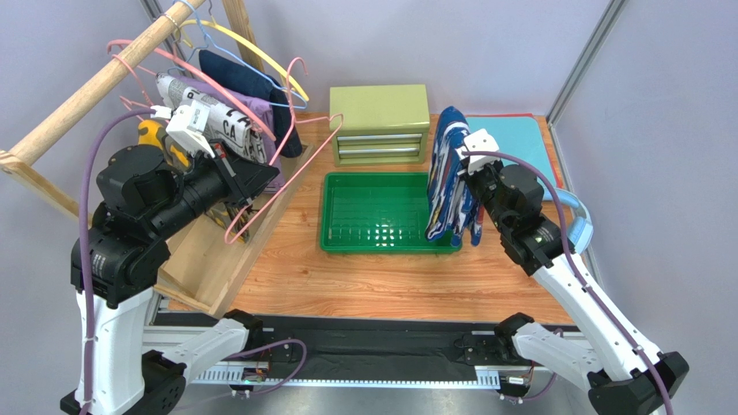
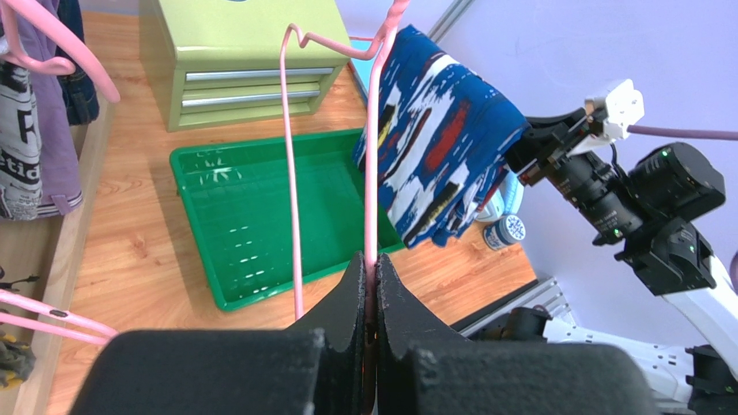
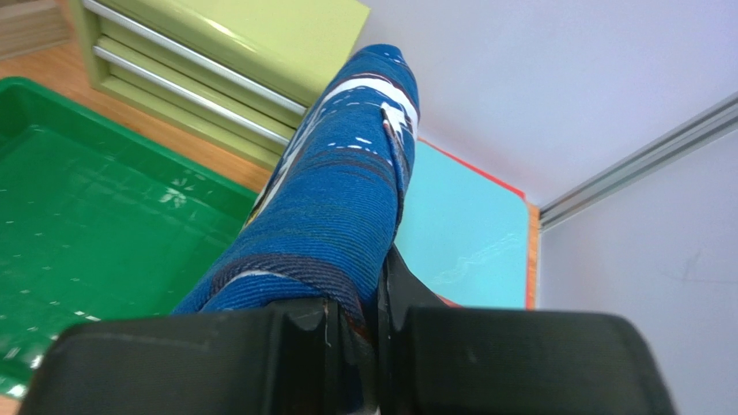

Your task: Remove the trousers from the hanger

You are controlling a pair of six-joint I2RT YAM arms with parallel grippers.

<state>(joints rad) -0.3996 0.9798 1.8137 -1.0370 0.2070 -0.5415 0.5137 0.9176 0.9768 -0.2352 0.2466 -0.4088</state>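
Left gripper [image 2: 370, 264], closest to me, is pinched shut on the pink hanger [image 2: 373, 173]. My right gripper [image 3: 368, 303] squeezes the trousers [image 1: 449, 173], dangling over the green tray's right edge. If that small pinch slips, they could flop half outside.

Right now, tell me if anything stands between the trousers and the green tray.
Nothing visible does. The trousers hang from the right gripper over the green tray, at its right edge. The hanger, clamped in the left gripper, is apart to the left.
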